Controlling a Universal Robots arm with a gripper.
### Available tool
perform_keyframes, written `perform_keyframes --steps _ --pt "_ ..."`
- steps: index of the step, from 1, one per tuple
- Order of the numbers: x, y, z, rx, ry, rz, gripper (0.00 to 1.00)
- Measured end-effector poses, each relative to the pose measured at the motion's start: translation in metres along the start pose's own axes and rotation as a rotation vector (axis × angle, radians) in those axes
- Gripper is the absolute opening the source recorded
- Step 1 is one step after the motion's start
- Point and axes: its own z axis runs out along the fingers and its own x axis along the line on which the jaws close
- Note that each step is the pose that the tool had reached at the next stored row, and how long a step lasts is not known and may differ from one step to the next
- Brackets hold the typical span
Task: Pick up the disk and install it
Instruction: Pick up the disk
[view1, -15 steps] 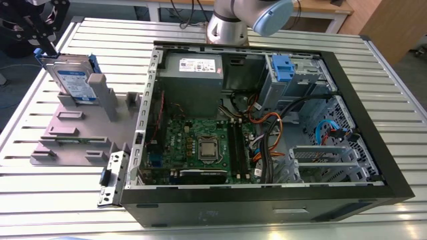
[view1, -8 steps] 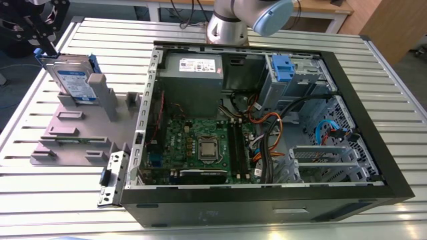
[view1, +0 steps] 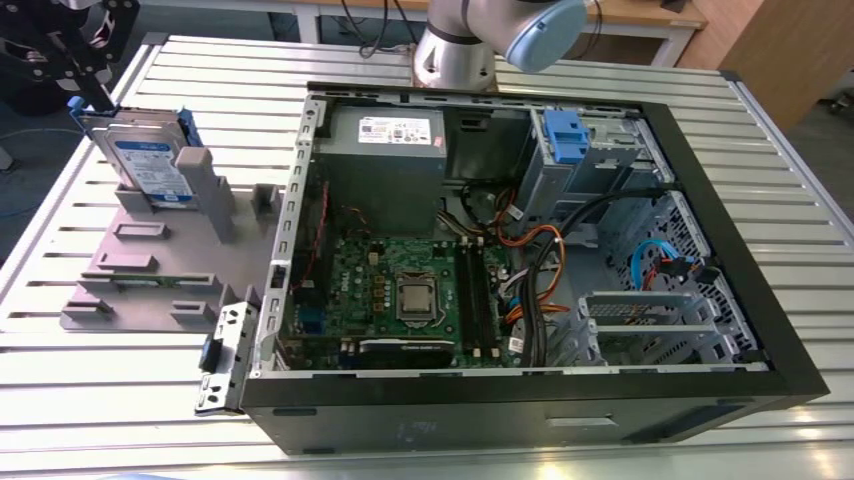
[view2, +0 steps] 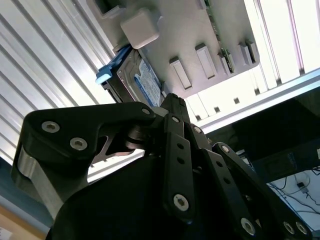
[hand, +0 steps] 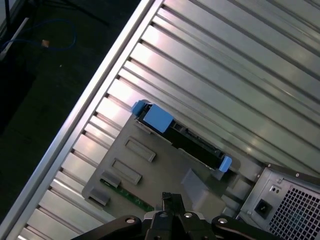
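Disk upright in the grey slotted holder on the worktop, beside the open computer case. Pincer poised above it, apparently clenched and empty (tips meet). For a sound grasp, release first, then straddle the top edge squarely.

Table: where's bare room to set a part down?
In the exterior view: bare table slats lower left, past the grey holder, and right of the computer case. Crowded: gap between holder and case, around the disk.
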Motion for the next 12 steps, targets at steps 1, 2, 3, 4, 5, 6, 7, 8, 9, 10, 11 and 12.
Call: perform_keyframes --steps 1,2,3,4,5,6,7,8,9,10,11,12 --pt "0.0 0.0 0.0 -0.0001 0.0 -0.002 0.11" --pt "0.0 0.0 0.0 0.0 0.0001 -0.003 0.11" --pt "0.0 0.0 0.0 -0.0001 0.0001 -0.005 0.11" --pt "0.0 0.0 0.0 -0.0002 0.0002 -0.006 0.11" --pt "0.0 0.0 0.0 -0.0002 0.0002 -0.008 0.11" --pt "0.0 0.0 0.0 -0.0002 0.0003 -0.01 0.11" --pt "0.0 0.0 0.0 -0.0002 0.0003 -0.011 0.11" --pt "0.0 0.0 0.0 -0.0003 0.0004 -0.013 0.11" --pt "0.0 0.0 0.0 -0.0003 0.0005 -0.014 0.11" --pt "0.0 0.0 0.0 -0.0004 0.0005 -0.016 0.11" --pt "0.0 0.0 0.0 -0.0004 0.0006 -0.017 0.11" --pt "0.0 0.0 0.0 -0.0004 0.0006 -0.019 0.11"
